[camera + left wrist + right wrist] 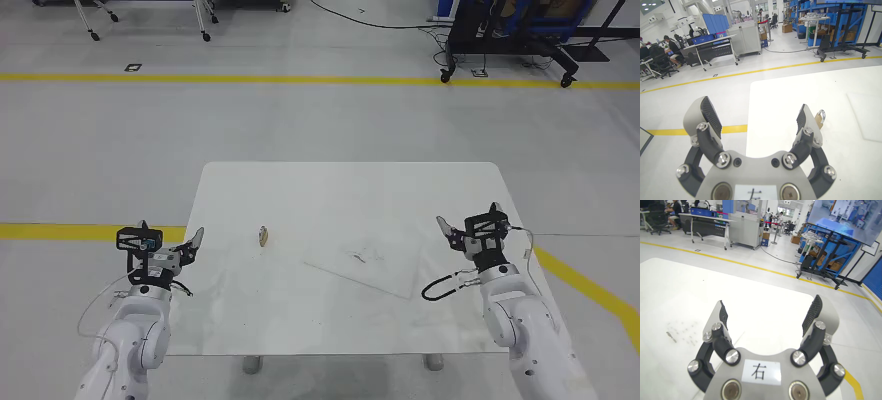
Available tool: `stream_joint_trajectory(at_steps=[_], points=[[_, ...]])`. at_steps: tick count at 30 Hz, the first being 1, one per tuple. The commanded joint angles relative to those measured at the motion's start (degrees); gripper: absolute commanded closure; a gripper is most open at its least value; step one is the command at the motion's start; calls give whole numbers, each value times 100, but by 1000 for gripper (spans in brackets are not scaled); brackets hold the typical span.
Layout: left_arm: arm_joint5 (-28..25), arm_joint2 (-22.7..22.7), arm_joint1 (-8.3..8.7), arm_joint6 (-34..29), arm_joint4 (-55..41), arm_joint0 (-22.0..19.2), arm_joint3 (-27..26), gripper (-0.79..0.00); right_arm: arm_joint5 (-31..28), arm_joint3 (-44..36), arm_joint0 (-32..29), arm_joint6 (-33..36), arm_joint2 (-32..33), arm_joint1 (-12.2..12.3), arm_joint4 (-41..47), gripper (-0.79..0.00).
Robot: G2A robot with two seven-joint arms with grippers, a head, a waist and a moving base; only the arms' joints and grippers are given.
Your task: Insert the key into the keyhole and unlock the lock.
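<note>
Jaws: both pairs stand wide apart, nothing between them.

1. Left gripper (170, 235) (755, 106): at the table's left edge, one finger over the floor and the other over the tabletop.
2. Right gripper (470, 220) (769, 302): at the table's right edge, over the tabletop.
3. Table (350, 190): white, with rounded corners.
4. Clear sheet (390, 275) (866, 117): flat on the tabletop, right of centre.
5. Padlock (262, 236) (819, 118): brass body with a silver shackle, lying on the bare tabletop left of centre. It is near the left gripper but apart from it, and clear of the sheet.
6. Key (360, 257) (671, 336): small and metal, lying flat on the sheet. It is well apart from the padlock and from both grippers.
</note>
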Motion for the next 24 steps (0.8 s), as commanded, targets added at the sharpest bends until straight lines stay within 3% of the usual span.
stream_joint_trajectory(at_steps=[1,7,18,19,24], points=[[0,0,0,0,0,0,0,-785,-287,59,209,83,-271,-10,-137,-785],[0,0,0,0,0,0,0,-785,-816,209,638,199,-974,-59,-440,-785],[0,0,0,0,0,0,0,-785,-845,219,648,186,-980,-60,-410,-785],[0,0,0,0,0,0,0,-785,-959,226,650,162,-1023,-62,-352,-785],[0,0,0,0,0,0,0,-785,-2599,993,1166,265,-1043,-23,444,-785]])
